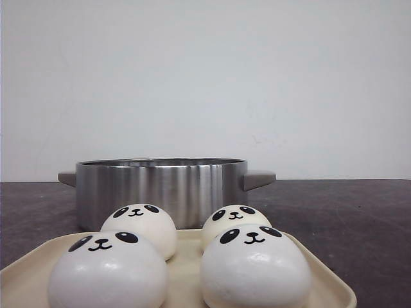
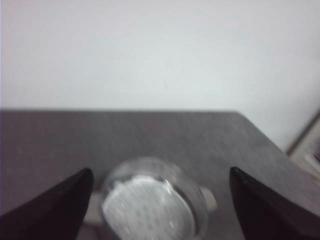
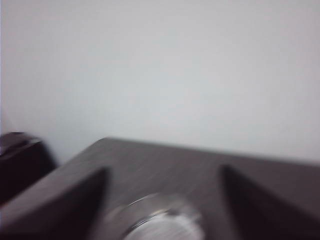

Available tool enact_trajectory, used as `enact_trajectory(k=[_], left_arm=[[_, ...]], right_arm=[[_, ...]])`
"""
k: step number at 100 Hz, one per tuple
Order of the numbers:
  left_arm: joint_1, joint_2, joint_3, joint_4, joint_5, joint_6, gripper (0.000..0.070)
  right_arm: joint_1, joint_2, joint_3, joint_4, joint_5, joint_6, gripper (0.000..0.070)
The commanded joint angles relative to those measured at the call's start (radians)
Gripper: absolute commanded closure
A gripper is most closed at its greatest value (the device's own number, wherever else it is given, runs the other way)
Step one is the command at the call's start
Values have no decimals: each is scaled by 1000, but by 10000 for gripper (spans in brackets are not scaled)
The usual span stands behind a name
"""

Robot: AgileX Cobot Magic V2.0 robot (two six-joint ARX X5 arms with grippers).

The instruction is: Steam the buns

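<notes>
four white buns with panda faces are sitting on a cream tray at the near edge of the dark surface, in two rows of two. the front left bun and the front right bun are lying closest to the camera, and the back left bun and the back right bun are resting just behind them, near the pot. all four faces are pointing toward the camera and tilting a little upward. each bun is sitting flat side down with its dome pointing up; no clear long axis is showing. a steel pot with grey handles is standing upright right behind the tray, open at the top.

in the wrist views, the left pincer is hanging spread wide above the pot, holding nothing. the right pincer is also standing spread and holding nothing, though this view is blurring.
</notes>
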Motion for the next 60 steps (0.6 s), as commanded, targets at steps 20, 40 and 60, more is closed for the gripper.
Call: enact_trajectory(k=[20,40,60], left_arm=[[-142,-19,-1,-55,2,20,155],[-183,-28,-41,-99,-42,20,155],[-224,-31,-109,-80,-62,8,155]], right_arm=[[174,77,12,-215,191,10,0],[483,171,12,-445,535,19,0],[784,378,12,-447,675,162,0]])
